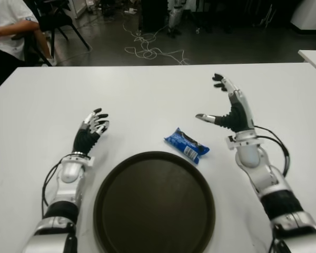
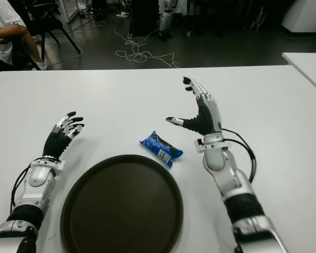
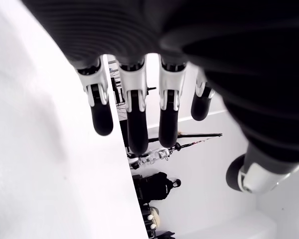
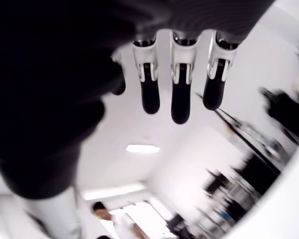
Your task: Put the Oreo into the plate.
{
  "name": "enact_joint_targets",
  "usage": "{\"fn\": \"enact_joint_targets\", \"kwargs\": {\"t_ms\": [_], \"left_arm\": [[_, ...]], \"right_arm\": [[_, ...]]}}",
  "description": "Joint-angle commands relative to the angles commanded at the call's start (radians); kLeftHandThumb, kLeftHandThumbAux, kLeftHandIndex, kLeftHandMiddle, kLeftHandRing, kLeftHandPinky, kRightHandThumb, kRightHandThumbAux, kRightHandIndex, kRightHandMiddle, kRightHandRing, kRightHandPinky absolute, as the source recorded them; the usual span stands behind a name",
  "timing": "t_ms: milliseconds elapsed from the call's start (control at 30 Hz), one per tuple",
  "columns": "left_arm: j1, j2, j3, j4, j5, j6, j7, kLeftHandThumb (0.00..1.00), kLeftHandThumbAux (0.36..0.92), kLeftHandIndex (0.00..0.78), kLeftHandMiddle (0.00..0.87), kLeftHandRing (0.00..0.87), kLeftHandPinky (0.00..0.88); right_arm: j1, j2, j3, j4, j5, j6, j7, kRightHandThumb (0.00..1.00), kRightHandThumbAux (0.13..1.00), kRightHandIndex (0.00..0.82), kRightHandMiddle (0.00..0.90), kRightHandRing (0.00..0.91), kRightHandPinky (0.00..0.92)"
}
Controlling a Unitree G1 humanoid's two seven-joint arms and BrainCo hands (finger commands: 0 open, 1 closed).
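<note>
A blue Oreo packet point(image 1: 186, 145) lies on the white table point(image 1: 147, 89), just beyond the far right rim of the round dark brown plate point(image 1: 154, 204). My right hand point(image 1: 227, 108) is raised to the right of the packet, palm turned toward it, with its fingers point(image 4: 182, 99) spread and the thumb pointing left; it holds nothing. Left of the plate is my left hand point(image 1: 93, 126), its fingers point(image 3: 134, 119) relaxed and empty. The plate holds nothing.
A seated person in a white shirt point(image 1: 8, 26) is at the far left beyond the table. Cables point(image 1: 147, 50) lie on the dark floor behind. Another white table's corner point(image 1: 313, 57) shows at the far right.
</note>
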Motion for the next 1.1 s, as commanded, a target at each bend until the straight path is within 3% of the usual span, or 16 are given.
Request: {"fn": "enact_joint_targets", "kwargs": {"t_ms": [200,433,533,600,867,1100], "left_arm": [[0.005,0.004,-0.002,-0.007,0.006,-0.008,0.000,0.075,0.557,0.126,0.234,0.238,0.223],[0.011,0.006,-0.007,-0.016,0.022,-0.016,0.016,0.072,0.551,0.129,0.233,0.233,0.215],[0.012,0.007,-0.009,-0.016,0.028,-0.017,0.021,0.071,0.545,0.129,0.230,0.232,0.221],[0.014,0.008,-0.010,-0.016,0.031,-0.015,0.022,0.076,0.545,0.129,0.226,0.231,0.220],[0.017,0.007,-0.011,-0.021,0.034,-0.018,0.027,0.081,0.556,0.135,0.222,0.226,0.206],[0.023,0.000,-0.007,-0.037,0.023,-0.014,0.018,0.083,0.567,0.130,0.225,0.226,0.214]], "right_arm": [[0.044,-0.019,0.024,-0.108,-0.089,0.105,0.042,0.000,0.861,0.161,0.244,0.283,0.321],[0.099,-0.026,0.093,-0.330,-0.230,0.364,0.279,0.000,0.773,0.144,0.232,0.251,0.248],[0.105,-0.025,0.120,-0.379,-0.273,0.444,0.360,0.000,0.758,0.139,0.227,0.243,0.237],[0.099,-0.005,0.175,-0.369,-0.330,0.494,0.399,0.000,0.756,0.138,0.222,0.238,0.233],[0.101,0.001,0.233,-0.388,-0.376,0.580,0.479,0.000,0.771,0.130,0.200,0.215,0.204],[0.082,0.009,0.281,-0.321,-0.400,0.611,0.467,0.000,0.791,0.135,0.204,0.214,0.188]]}}
